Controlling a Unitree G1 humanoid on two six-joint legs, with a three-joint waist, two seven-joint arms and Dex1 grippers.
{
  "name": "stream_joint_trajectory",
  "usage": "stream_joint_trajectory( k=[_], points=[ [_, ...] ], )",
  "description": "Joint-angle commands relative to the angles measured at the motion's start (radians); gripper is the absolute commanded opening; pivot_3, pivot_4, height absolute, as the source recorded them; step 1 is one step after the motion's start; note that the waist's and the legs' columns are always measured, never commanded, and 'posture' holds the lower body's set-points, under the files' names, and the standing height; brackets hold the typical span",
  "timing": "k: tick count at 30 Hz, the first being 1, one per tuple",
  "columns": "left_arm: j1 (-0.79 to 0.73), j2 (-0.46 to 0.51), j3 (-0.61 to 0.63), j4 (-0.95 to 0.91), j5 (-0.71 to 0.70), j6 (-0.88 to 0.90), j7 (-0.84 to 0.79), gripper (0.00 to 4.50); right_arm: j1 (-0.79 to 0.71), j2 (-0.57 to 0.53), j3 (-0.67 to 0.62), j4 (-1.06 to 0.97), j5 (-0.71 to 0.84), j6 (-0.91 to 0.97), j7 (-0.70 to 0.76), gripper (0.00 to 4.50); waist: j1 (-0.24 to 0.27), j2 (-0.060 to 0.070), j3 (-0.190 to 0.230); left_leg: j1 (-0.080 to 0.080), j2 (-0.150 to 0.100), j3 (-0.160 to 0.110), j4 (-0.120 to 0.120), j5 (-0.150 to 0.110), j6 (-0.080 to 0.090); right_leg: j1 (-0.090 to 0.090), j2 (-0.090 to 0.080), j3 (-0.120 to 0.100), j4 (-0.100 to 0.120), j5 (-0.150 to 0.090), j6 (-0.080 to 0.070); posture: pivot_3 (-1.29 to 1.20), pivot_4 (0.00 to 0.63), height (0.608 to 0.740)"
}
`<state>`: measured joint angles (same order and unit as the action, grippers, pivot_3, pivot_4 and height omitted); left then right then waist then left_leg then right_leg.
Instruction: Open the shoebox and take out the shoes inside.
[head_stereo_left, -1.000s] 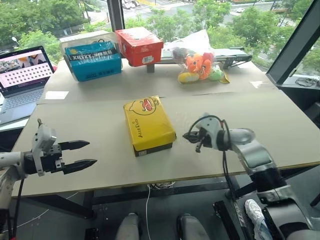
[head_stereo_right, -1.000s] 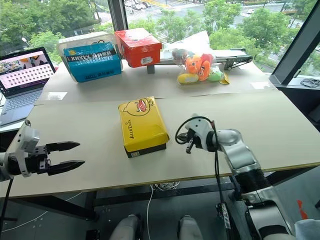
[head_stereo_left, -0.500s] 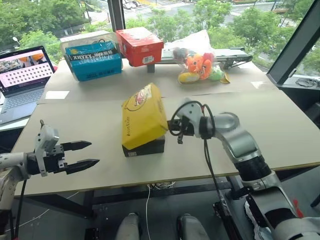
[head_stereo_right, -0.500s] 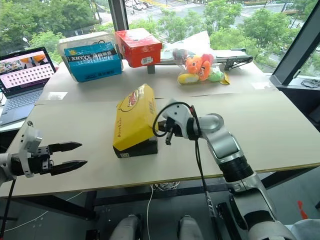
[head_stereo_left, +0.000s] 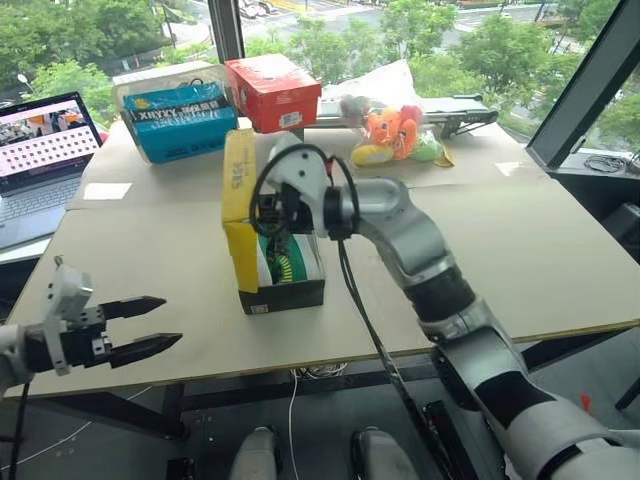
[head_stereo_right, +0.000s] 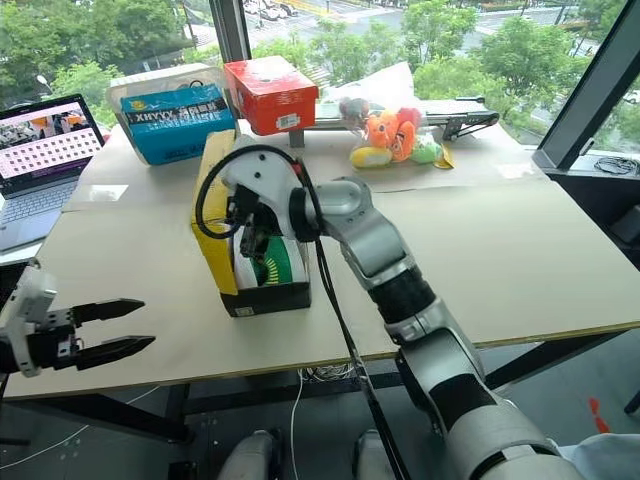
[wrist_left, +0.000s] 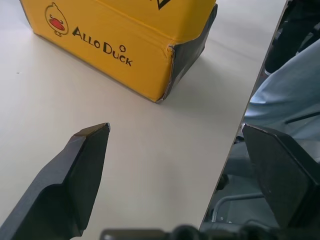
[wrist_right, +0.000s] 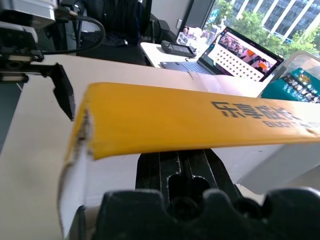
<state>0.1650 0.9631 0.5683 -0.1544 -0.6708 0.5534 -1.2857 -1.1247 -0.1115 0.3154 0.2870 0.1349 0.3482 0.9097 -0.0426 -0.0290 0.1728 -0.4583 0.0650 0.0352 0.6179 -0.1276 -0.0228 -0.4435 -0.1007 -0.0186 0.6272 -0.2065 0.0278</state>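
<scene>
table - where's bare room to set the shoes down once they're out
The table is bare between the shoebox and its right edge, and between shoebox and left gripper. The far edge is crowded: blue box, red box, plush toys.

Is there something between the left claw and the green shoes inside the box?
Yes. The raised yellow lid of the shoebox stands on the side facing the left claw, screening the shoes. The right claw pushes against the lid.
</scene>
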Motion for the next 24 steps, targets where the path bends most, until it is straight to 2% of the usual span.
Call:
stream_joint_trajectory(
  k=[1, 4, 8, 13, 16, 24],
  points=[
    [0.114, -0.007, 0.145, -0.126, -0.042, 0.050, 0.012, 4.50, -0.090, 0.093, 0.010, 0.169, -0.033, -0.141, -0.015, 0.04, -0.017, -0.001, 0.000, 0.000, 0.002, 0.001, 0.000, 0.000, -0.001, -0.002, 0.002, 0.002, 0.000, 0.000, 0.000, 0.00, 0.150, 0.732],
    [0.166, -0.023, 0.182, -0.177, -0.061, 0.071, 0.028, 4.50, -0.119, 0.155, 0.019, 0.250, -0.047, -0.192, -0.009, 0.04, -0.028, -0.002, 0.000, 0.000, 0.005, 0.002, -0.001, -0.001, -0.001, -0.006, 0.006, 0.004, 0.004, 0.002, 0.000, 0.00, 0.150, 0.732],
    [0.182, -0.029, 0.194, -0.205, -0.080, 0.094, 0.050, 4.50, -0.114, 0.230, 0.054, 0.249, -0.062, -0.218, 0.012, 0.04, -0.025, -0.002, -0.001, 0.000, 0.009, 0.002, -0.006, 0.000, 0.000, -0.012, 0.010, 0.004, 0.010, 0.000, -0.006, 0.00, 0.150, 0.732],
    [0.152, -0.010, 0.159, -0.195, -0.083, 0.105, 0.061, 4.50, -0.111, 0.283, 0.074, 0.216, -0.063, -0.208, 0.029, 0.04, -0.021, -0.002, -0.001, 0.000, 0.011, 0.002, -0.005, -0.001, -0.002, -0.014, 0.012, 0.003, 0.015, -0.002, -0.009, 0.00, 0.150, 0.732],
    [0.134, -0.003, 0.148, -0.185, -0.083, 0.105, 0.059, 4.50, -0.091, 0.302, 0.104, 0.238, -0.084, -0.224, 0.030, 0.04, -0.017, -0.003, -0.001, 0.001, 0.011, 0.002, -0.005, -0.001, -0.002, -0.013, 0.012, 0.002, 0.015, -0.006, -0.016, 0.00, 0.150, 0.732],
    [0.116, -0.001, 0.126, -0.175, -0.077, 0.095, 0.052, 4.50, -0.117, 0.360, 0.107, 0.605, -0.153, -0.334, -0.094, 0.04, -0.016, -0.005, -0.002, 0.001, 0.011, 0.002, -0.006, -0.001, -0.003, -0.014, 0.012, 0.002, 0.015, -0.007, -0.017, 0.00, 0.150, 0.732]
  ],
)
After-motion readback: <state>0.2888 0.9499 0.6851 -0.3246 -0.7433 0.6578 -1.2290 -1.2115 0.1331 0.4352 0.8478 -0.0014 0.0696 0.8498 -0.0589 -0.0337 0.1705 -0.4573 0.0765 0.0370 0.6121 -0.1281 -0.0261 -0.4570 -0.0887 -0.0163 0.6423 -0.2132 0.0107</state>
